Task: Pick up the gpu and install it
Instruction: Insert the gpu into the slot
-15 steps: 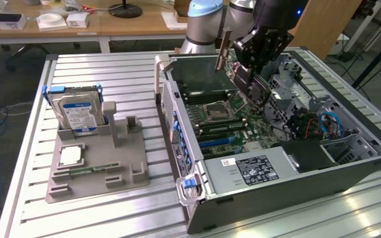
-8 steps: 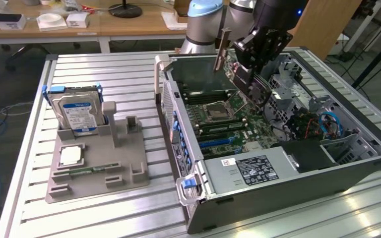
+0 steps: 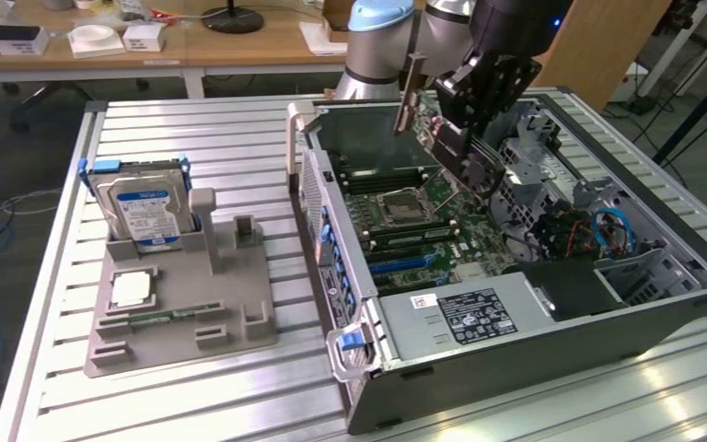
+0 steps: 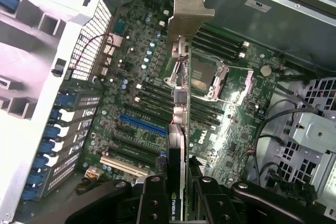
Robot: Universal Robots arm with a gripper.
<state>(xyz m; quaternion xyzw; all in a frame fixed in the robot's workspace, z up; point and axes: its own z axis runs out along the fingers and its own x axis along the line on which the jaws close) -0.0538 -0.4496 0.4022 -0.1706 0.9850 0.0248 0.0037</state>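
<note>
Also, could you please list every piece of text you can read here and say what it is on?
"NVIDIA", then cut off: on the gpu held in the gripper.
Probably "DELL": on the motherboard.
Too small to read: the power supply label, the hard drive label, the case sticker.

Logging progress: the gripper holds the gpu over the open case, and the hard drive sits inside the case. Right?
No: the exterior view shows the hard drive standing in the grey holder outside the case; the gripper does hold the gpu over it.
</note>
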